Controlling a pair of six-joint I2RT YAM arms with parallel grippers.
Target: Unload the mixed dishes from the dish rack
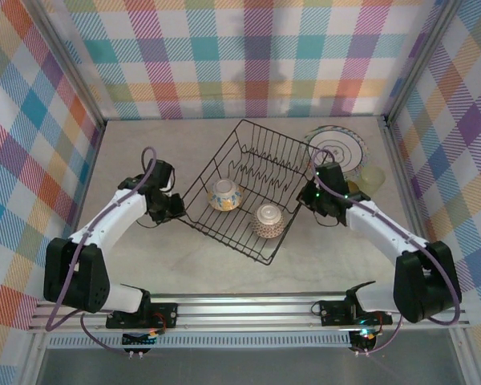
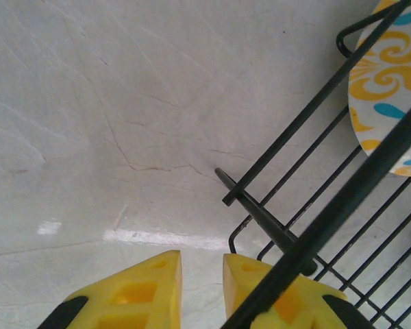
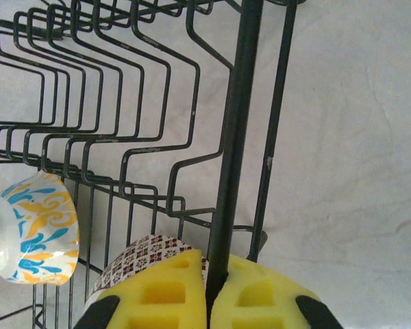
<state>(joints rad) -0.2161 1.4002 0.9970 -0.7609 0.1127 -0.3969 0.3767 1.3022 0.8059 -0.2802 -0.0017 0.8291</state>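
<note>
Yellow fingertips of the right claw (image 3: 207, 264) are pressed nearly together on a thick rim wire of the dish rack (image 3: 238, 103). The wire is pinched between them and runs straight away from the claw. To the left of this claw, inside the rack, a brown-patterned bowl (image 3: 147, 250) is seen just beside the fingers, and a tilted yellow-and-blue bowl (image 3: 38, 226) farther off. The left claw (image 2: 202, 264) is parted by a narrow gap with the rack's rim held; a rack wire is seen crossing one finger. The rack is set cornerwise between both claws.
</note>
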